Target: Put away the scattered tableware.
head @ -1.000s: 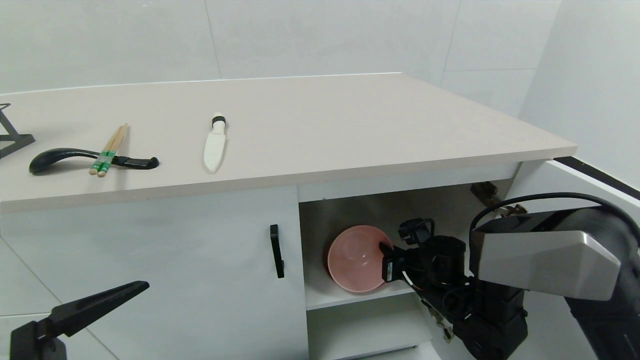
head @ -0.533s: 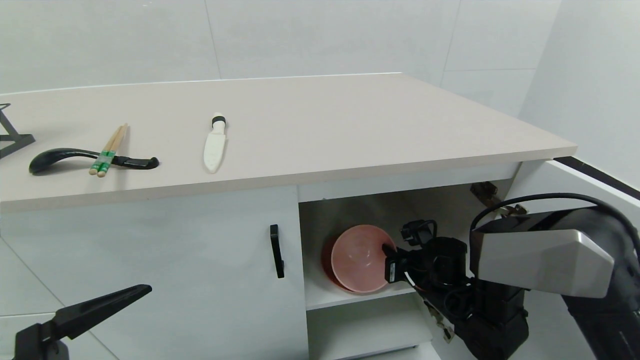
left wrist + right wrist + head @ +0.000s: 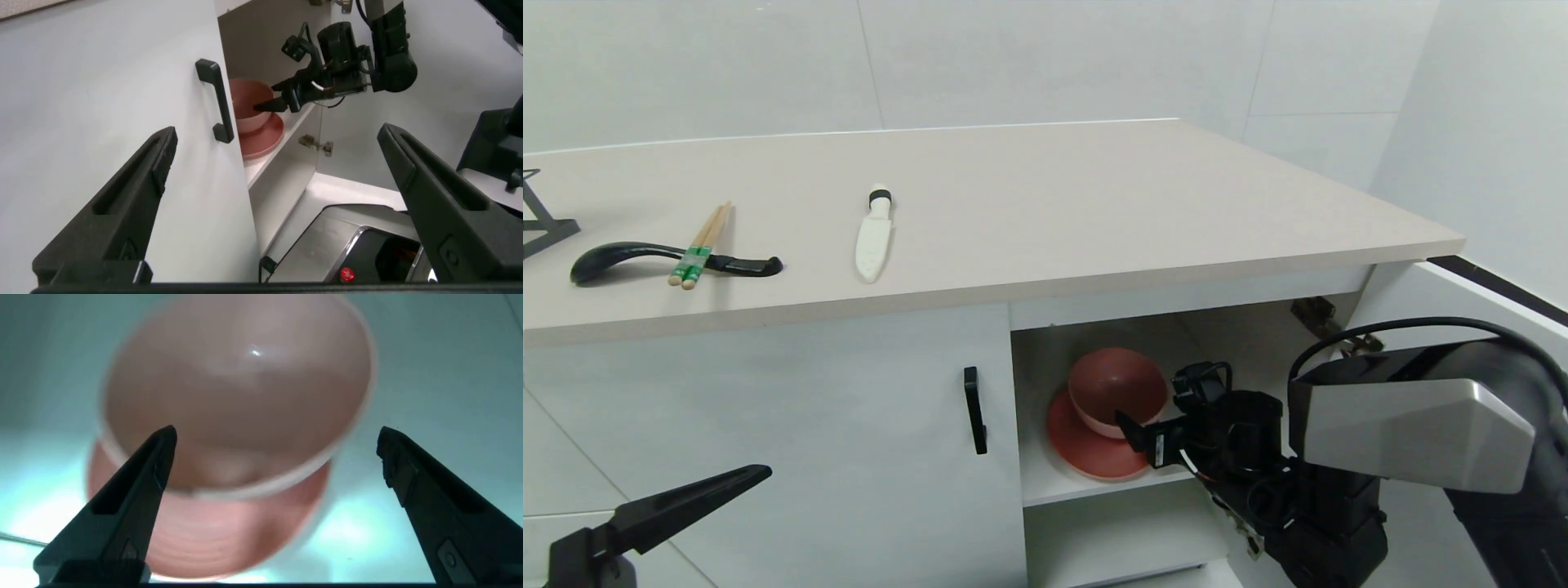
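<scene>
We see a glossy pink bowl (image 3: 1116, 388) sitting upright on a darker red plate (image 3: 1086, 453) on the cabinet shelf (image 3: 1054, 488). The right claw (image 3: 278, 514) is spread apart just in front of the bowl. The left claw (image 3: 275, 131) is apart too, low by the closed door (image 3: 768, 425). 1 black spoon (image 3: 613, 257), some chopsticks (image 3: 698, 245) and a white knife (image 3: 874, 237) lie on the surface (image 3: 1054, 204).

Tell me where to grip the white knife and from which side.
Best take the white knife at its narrow far end, by the black band. Come straight down from above, closing across its width: it lies flat on the countertop, lengthwise away from the front edge.
</scene>
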